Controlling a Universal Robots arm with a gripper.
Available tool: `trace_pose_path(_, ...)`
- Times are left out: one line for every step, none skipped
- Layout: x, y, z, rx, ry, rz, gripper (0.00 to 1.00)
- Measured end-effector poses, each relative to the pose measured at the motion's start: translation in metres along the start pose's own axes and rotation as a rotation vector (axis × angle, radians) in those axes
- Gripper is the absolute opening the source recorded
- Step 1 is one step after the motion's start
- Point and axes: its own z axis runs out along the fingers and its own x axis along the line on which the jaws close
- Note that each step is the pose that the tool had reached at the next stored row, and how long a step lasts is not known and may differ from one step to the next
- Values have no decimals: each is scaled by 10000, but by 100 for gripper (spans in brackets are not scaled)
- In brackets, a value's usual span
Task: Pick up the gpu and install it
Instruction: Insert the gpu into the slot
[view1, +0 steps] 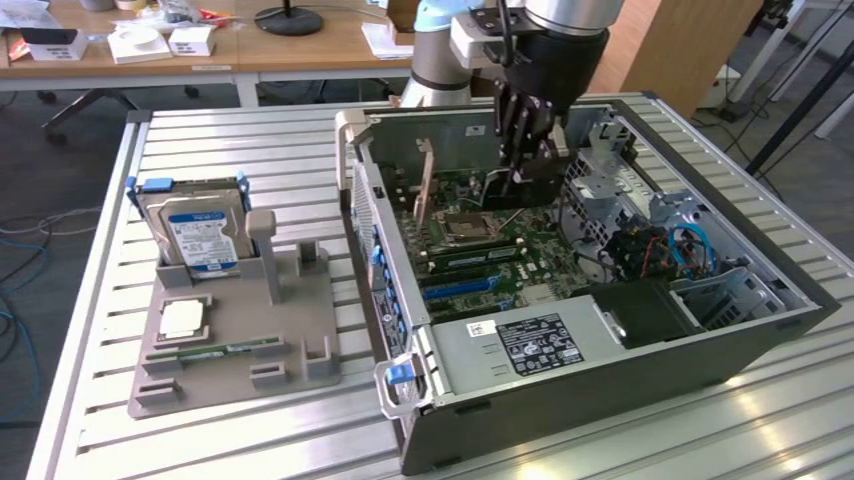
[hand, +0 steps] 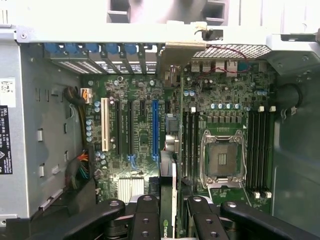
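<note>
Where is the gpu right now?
The gpu is held in the tool inside the case, above the motherboard, to the exterior view's right of the CPU socket.

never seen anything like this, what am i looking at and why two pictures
This is a robot arm reaching into an open computer case on a slatted metal table. The exterior view comes from a camera off the arm; the wrist view from one on the arm, looking at the motherboard. The end effector, the arm's clamp, is shut on the gpu, a thin dark card, over the motherboard. On the exterior view's left, a grey tray holds a hard drive, a processor and a RAM stick.
</note>
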Motion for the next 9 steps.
trace_pose_path(7,1,0,1,0,0,26)
trace_pose_path(14,3,0,0,-1,0,26)
trace_pose_path(24,5,-1,1,-2,-1,26)
trace_pose_path(32,7,-1,1,-4,0,26)
trace_pose_path(35,8,-1,1,-5,1,26)
trace_pose_path(35,8,-1,1,-5,2,26)
trace_pose_path(35,8,3,0,-4,1,26)
trace_pose_path(36,8,12,0,-6,0,26)
trace_pose_path(38,8,27,-2,-4,1,26)
